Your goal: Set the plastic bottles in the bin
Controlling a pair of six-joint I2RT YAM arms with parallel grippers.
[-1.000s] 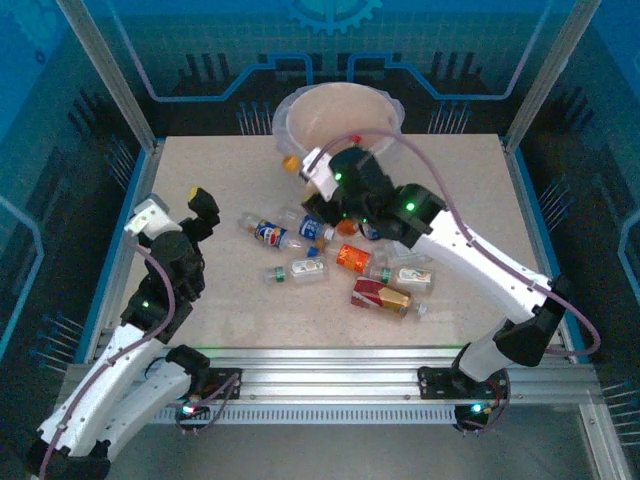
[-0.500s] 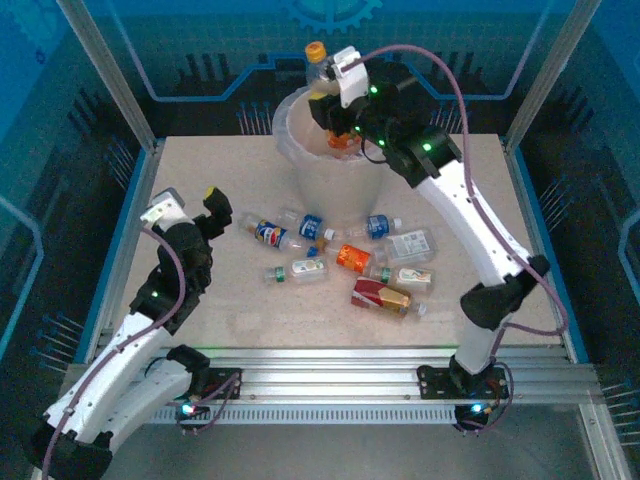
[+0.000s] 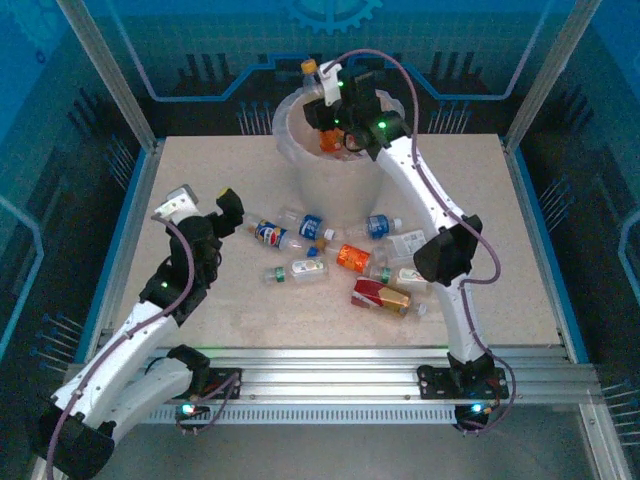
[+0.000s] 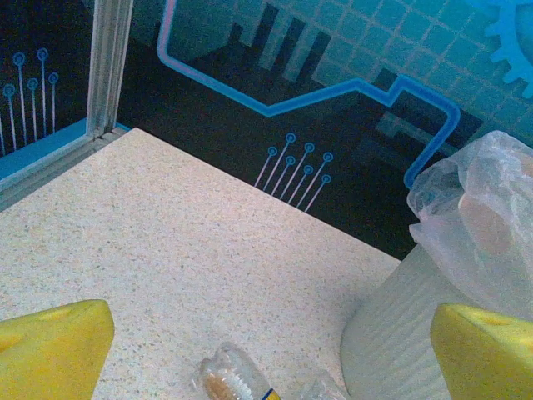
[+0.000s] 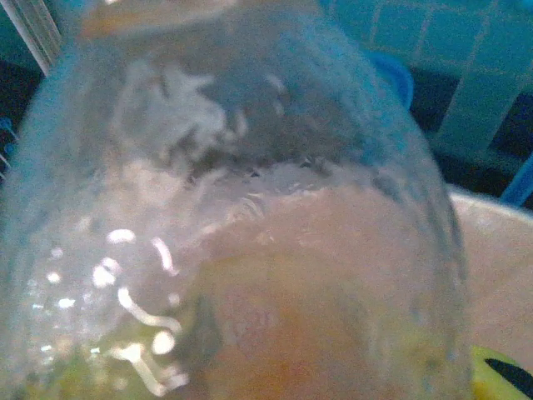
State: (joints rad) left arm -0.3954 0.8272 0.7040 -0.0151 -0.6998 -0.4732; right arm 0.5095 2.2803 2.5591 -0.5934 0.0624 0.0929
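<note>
One table (image 3: 200, 170) carries one bag-lined bin (image 3: 335, 188) at its far edge. The right gripper (image 3: 322, 110) is clamped on one orange-capped bottle (image 5: 250, 208) above the bin's mouth. The left gripper (image 4: 266, 354), fingers spread wide, hovers left of the bin. Eight loose bottles (image 3: 352, 258) lie on the table before the bin, between the arms.

This is a robot test cell in a laboratory. A speckled table (image 3: 200, 170) stands inside a frame of aluminium posts (image 3: 105, 65). At 12 o'clock the blue back wall (image 3: 470, 45) has printed circuit lines and a gear emblem (image 3: 335, 12). At 6 o'clock a metal rail (image 3: 330, 372) carries the left arm (image 3: 135, 335) and the right arm (image 3: 425, 195).
</note>
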